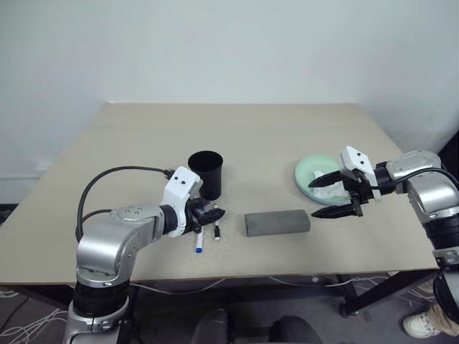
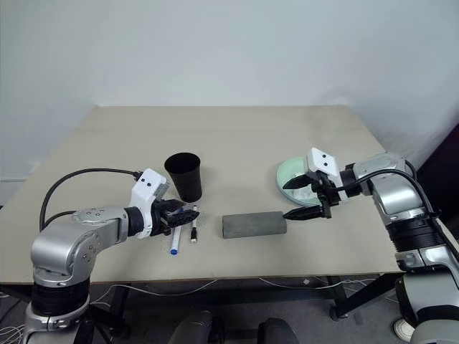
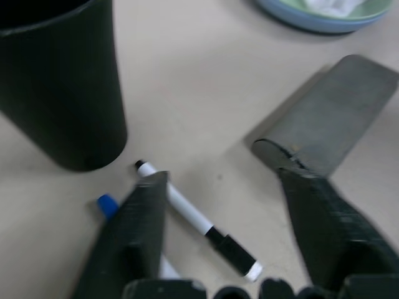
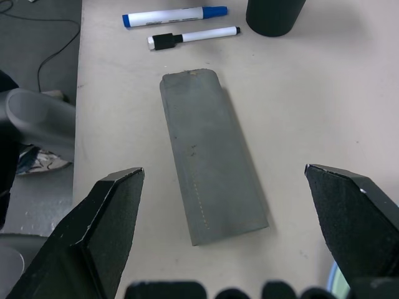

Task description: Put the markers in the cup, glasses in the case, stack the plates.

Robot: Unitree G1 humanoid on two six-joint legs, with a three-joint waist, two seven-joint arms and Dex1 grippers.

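Now both markers point(image 4: 181, 25) lying side by side near the desk's point(image 1: 251, 136) front edge, long axes front to back, beside the cup point(image 1: 206, 174), my left gripper point(image 3: 224, 205) open above them, holding nothing, right gripper point(image 4: 227, 205) wide open, empty, over the closed case point(image 4: 212, 165), its long axis along the front edge.

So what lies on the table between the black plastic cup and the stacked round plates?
Mostly bare tabletop; the closed grey rectangular case lies nearer the robot than the line from the black tapered cup to the round plates, as the left eye view shows.
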